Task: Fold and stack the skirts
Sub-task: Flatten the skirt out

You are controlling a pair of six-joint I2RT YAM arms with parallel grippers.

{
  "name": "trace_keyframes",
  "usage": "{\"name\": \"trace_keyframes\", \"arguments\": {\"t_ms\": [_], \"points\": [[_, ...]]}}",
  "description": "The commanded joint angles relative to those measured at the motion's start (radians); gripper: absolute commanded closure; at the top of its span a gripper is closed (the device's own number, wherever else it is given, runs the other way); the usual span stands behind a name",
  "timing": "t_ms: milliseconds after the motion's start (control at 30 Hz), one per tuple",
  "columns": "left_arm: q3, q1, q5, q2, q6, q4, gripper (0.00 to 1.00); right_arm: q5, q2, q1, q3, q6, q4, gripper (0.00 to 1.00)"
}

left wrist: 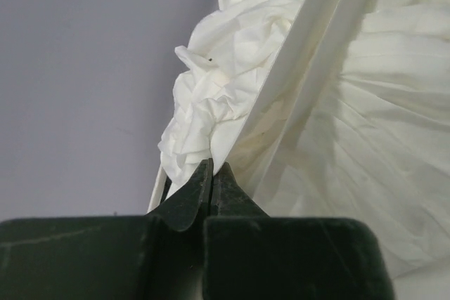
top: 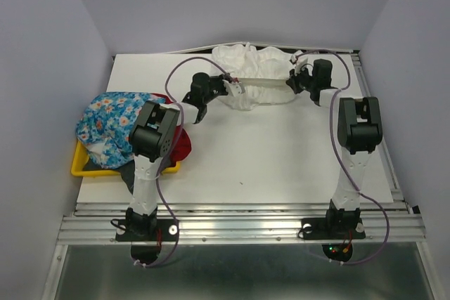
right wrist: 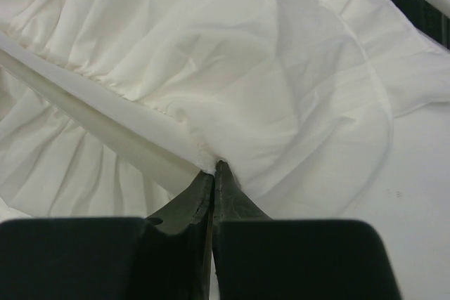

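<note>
The white skirt (top: 261, 67) lies bunched at the far edge of the counter (top: 281, 156), its waistband (top: 264, 84) pulled taut between both grippers. The left gripper (top: 236, 88) is clamped on the waistband's left end and the right gripper (top: 291, 82) on its right end. Both arms reach forward, elbows raised.

The white skirt (top: 254, 64) is thin, matt, crinkled cloth.

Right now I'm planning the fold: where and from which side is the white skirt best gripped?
The waistband, at its two ends, each gripper coming in from its own side. It is the one straight edge of the white skirt; the rest is loose gathers. The left gripper and right gripper are shut on those ends, the band taut between them.
</note>
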Motion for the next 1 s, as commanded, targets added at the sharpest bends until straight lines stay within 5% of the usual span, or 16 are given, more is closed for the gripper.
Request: {"name": "trace_keyframes", "arguments": {"t_ms": [0,400,733,967], "points": [[0.035,0.018,-0.064,-0.111,0.005,0.142,1.0,0.037,-0.114,-0.015,0.004,-0.052,0.074,0.99],[0.037,0.019,-0.116,-0.221,-0.055,0.101,1.0,0.064,-0.177,-0.015,0.084,-0.061,-0.023,0.99],[-0.284,-0.01,-0.061,-0.462,-0.004,-0.004,1.0,-0.094,-0.39,-0.015,-0.148,-0.288,-0.329,0.99],[-0.664,-0.113,0.066,-0.765,0.097,-0.193,0.79,-0.15,-0.626,0.038,-0.442,-0.585,-0.575,0.99]]}}
